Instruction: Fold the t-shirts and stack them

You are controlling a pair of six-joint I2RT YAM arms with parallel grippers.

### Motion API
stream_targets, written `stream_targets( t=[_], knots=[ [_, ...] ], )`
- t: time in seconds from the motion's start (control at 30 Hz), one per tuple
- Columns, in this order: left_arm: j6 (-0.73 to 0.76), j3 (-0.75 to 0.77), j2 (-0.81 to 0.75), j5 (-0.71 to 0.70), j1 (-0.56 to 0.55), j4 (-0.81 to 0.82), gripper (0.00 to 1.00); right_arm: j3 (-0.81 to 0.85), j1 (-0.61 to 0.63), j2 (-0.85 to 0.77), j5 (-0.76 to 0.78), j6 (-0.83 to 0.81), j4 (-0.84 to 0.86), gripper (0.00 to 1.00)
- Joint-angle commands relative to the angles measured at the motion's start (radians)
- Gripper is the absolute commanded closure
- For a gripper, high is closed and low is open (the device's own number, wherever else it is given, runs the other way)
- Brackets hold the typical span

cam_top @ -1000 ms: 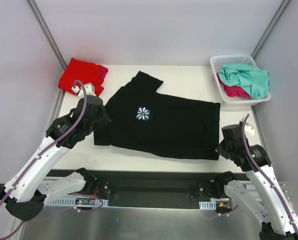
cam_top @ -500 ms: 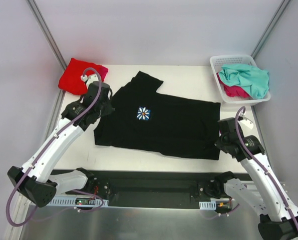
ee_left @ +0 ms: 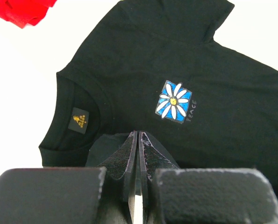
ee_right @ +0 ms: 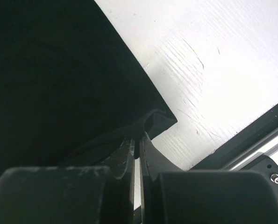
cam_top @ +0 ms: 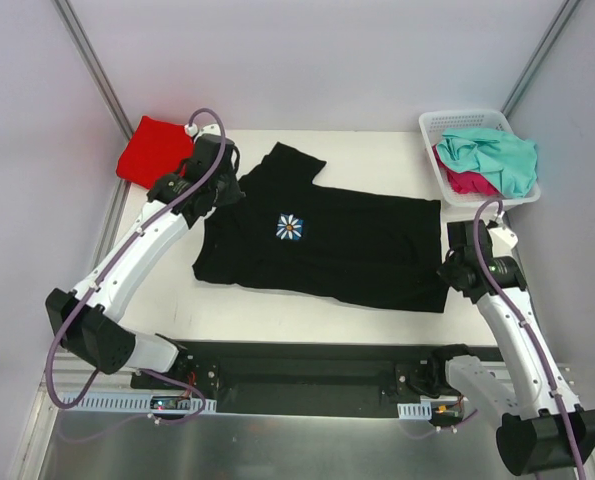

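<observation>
Black t-shirt (cam_top: 357, 250) lies flat, print up, across the middle of the bench (cam_top: 367, 160). Its long axis runs left to right, roughly along the near edge and slightly skewed, so the hem end sits nearer that edge than the collar end. Collar points to the left edge, hem to the right edge. The daisy print (cam_top: 290, 227) is left of centre, and one sleeve sticks out toward the far edge. The left gripper (ee_left: 138, 144) is at the collar end, jaws clenched on a raised fold of the black cloth just beside the neckband; which seam or sleeve that fold belongs to, cannot tell. The right gripper (ee_right: 136, 144) is at the opposite end, jaws clenched on the near-right hem corner, which curls up off the bench between the pads. So each arm has the end nearest to it, with the whole length of the shirt between the two pinches. Judgement: the next move turns on this. Both held points must travel together across the long axis, or the cloth will skew or bunch. The cloth is matte, limp and mostly smooth. Red t-shirt (cam_top: 149, 150) sits folded at the far-left corner. Teal t-shirt (cam_top: 497, 155) and magenta t-shirt (cam_top: 467, 182) lie crumpled in the basket (cam_top: 447, 120) at the far-right corner, not yet folded.
</observation>
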Motion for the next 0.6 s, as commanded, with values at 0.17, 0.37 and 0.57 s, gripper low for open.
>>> stream_targets(
  t=[0.17,0.37,0.57],
  knots=[
    [0.06,0.098,0.099,0.055,0.007,0.059,1.0,0.018,-0.038,0.051,-0.01,-0.044,0.066,0.99],
    [0.062,0.138,0.181,0.087,0.007,0.066,1.0,0.009,-0.041,0.079,-0.017,-0.046,0.085,0.99],
    [0.048,0.158,0.237,0.107,0.007,0.076,1.0,-0.003,-0.041,0.095,-0.011,-0.044,0.097,0.99]
  ],
)
